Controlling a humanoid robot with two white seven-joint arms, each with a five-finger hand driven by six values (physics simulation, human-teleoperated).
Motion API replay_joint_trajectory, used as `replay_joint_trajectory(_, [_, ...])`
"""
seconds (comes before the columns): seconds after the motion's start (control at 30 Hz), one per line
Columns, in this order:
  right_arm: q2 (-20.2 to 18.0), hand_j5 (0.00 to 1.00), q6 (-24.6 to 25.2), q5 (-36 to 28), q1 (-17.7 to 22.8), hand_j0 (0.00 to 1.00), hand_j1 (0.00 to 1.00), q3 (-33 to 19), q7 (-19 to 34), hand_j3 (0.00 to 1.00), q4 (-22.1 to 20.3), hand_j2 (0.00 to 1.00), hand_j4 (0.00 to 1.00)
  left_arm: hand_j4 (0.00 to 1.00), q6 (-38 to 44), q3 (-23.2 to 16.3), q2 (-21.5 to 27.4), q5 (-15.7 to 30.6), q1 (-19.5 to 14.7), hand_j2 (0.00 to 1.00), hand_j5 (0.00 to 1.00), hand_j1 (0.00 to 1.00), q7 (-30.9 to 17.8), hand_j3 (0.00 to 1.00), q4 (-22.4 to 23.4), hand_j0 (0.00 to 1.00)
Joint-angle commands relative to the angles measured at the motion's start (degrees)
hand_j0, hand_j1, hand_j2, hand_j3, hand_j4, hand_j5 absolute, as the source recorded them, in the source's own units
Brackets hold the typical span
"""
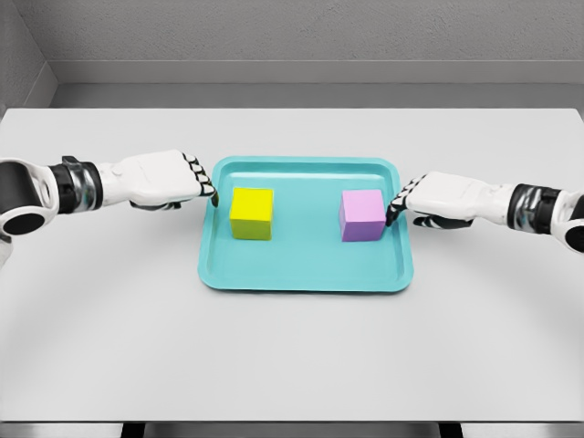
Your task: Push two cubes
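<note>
Both hands at the tray edges, cubes between them.
Teal tray (306,278) sits mid-table (292,365). Yellow cube (252,213) left in the tray, purple cube (362,215) right, well apart. Left hand (169,180) fingers extended, holding nothing, just beside yellow, small gap between. Right hand (429,201) fingers extended, empty, fingertips at purple's side.

White table (292,365) fills view; grey walls (301,32) behind; even, soft light.

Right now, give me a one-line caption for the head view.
Left hand and right hand flank a teal tray holding a yellow cube and a purple cube.
</note>
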Motion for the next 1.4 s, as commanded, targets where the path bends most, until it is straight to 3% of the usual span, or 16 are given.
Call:
replay_joint_trajectory(0.0, [0.22, 0.59, 0.16, -0.19, 0.00, 0.59, 0.59, 0.00, -0.02, 0.59, -0.14, 0.59, 0.59, 0.69, 0.13, 0.00, -0.03, 0.21, 0.00, 0.69, 0.69, 0.69, -0.45, 0.69, 0.36, 0.69])
replay_joint_trajectory(0.4, [1.98, 0.59, 0.16, 0.86, -0.09, 0.59, 0.59, 0.27, -0.02, 0.59, 0.04, 0.59, 0.59, 0.68, 0.13, 0.00, -1.78, 0.21, -0.09, 0.68, 0.68, 0.68, -1.41, 0.68, 1.15, 0.68])
replay_joint_trajectory(0.67, [2.51, 0.59, 0.16, 2.36, -0.44, 0.59, 0.59, 0.09, -0.02, 0.59, 3.03, 0.59, 0.59, 0.69, 0.13, 0.00, -4.51, 0.13, 0.00, 0.69, 0.69, 0.69, -2.23, 0.69, 1.59, 0.69])
replay_joint_trajectory(1.37, [5.14, 0.59, 0.16, 3.06, -1.32, 0.59, 0.59, 0.62, -0.02, 0.59, 0.13, 0.59, 0.59, 0.68, 0.13, 0.00, -7.32, -0.66, -0.61, 0.68, 0.68, 0.68, -2.23, 0.68, 1.50, 0.68])
